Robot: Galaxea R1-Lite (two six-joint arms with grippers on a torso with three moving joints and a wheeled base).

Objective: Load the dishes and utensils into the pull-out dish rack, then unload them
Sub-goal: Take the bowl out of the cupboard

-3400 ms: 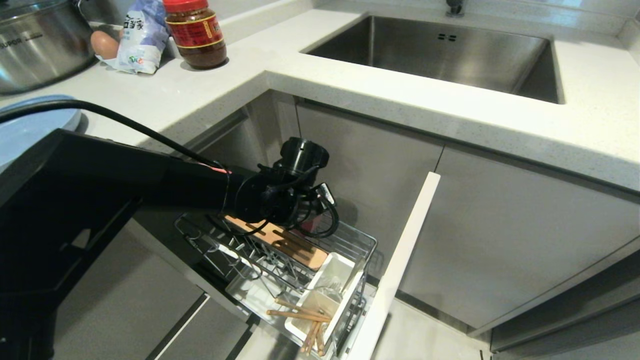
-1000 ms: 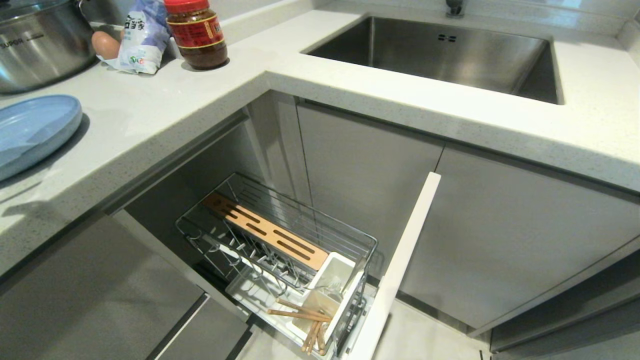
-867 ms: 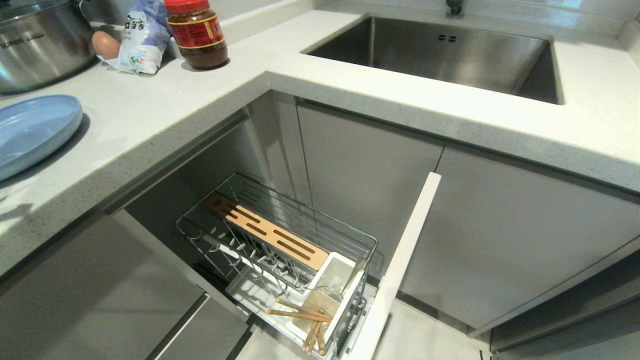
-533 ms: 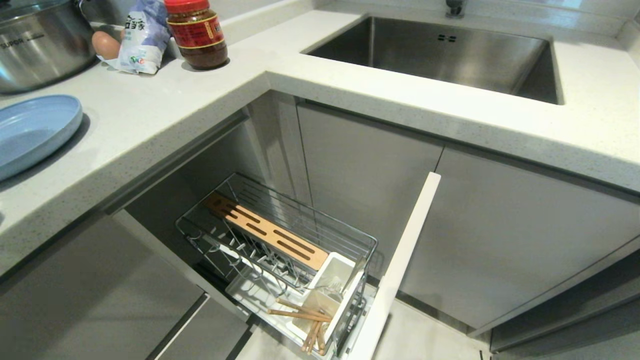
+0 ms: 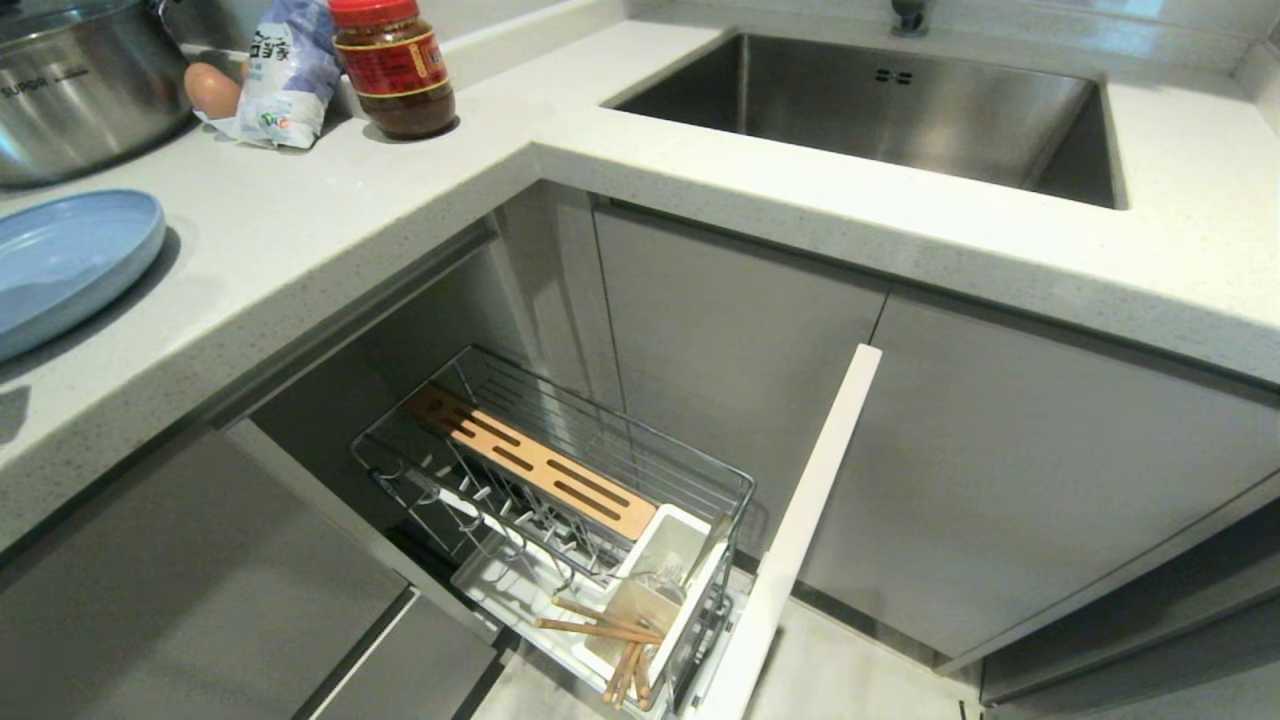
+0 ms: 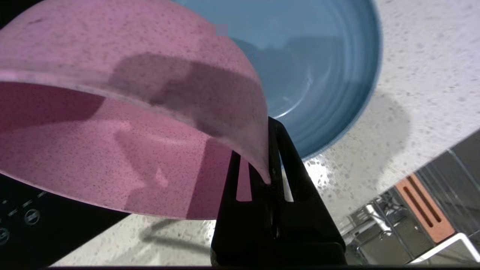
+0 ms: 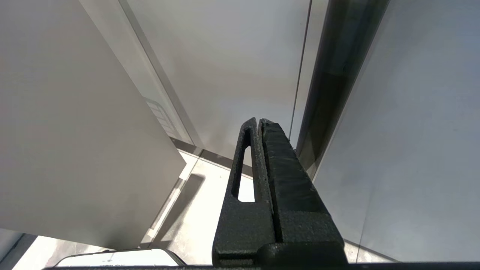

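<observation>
In the left wrist view my left gripper (image 6: 262,150) is shut on the rim of the pink bowl (image 6: 112,131), one finger inside and one outside. The bowl hangs tilted over the counter beside the light blue plate (image 6: 318,67). In the head view the plate (image 5: 60,260) lies at the counter's left edge; neither gripper shows there. The pull-out dish rack (image 5: 560,470) stands drawn out below the counter. Its white cup holds the chopsticks (image 5: 600,630) and a silver fork (image 5: 665,572). My right gripper (image 7: 258,122) is shut and empty, parked by grey cabinet fronts.
A steel pot (image 5: 80,90), an egg (image 5: 208,88), a bag (image 5: 285,70) and a red-lidded jar (image 5: 393,65) stand at the back left. The sink (image 5: 880,100) is at the back right. The rack's white front panel (image 5: 800,520) juts out. A black hob (image 6: 22,225) lies under the bowl.
The left arm, over the rack earlier, has left the head view to the left. Its shadow on the counter's left edge has shrunk, then grown a little. Rack, chopsticks and plate have stayed put.
</observation>
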